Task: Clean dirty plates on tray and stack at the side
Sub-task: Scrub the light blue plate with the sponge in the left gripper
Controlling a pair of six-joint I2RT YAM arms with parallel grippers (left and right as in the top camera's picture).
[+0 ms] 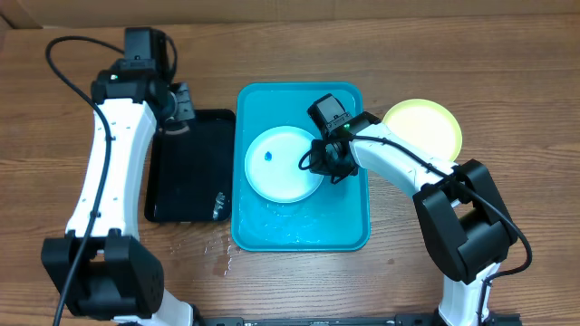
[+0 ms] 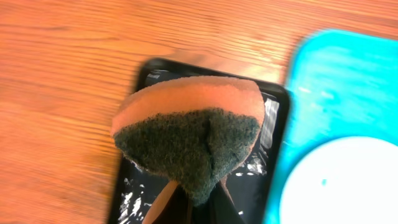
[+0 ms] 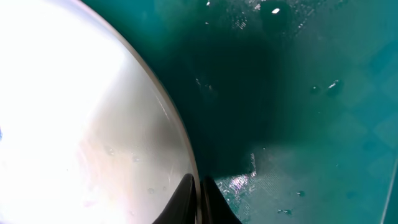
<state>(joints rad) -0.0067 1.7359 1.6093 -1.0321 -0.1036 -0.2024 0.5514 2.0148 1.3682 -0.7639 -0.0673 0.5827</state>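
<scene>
A pale light-blue plate (image 1: 281, 163) with a small blue speck lies in the turquoise tray (image 1: 349, 231). My right gripper (image 1: 328, 163) is shut on the plate's right rim. In the right wrist view the two fingers (image 3: 199, 193) pinch the rim of the plate (image 3: 81, 124) over the wet tray floor (image 3: 298, 93). A yellow-green plate (image 1: 426, 127) lies on the table right of the tray. My left gripper (image 1: 181, 104) is shut on an orange and dark green sponge (image 2: 193, 130) above the black tray (image 1: 186, 181).
The black tray (image 2: 130, 199) sits directly left of the turquoise tray (image 2: 323, 74) and holds water droplets. The plate also shows at the lower right of the left wrist view (image 2: 348, 180). Water is splashed on the wooden table near the turquoise tray's front left corner (image 1: 222, 258).
</scene>
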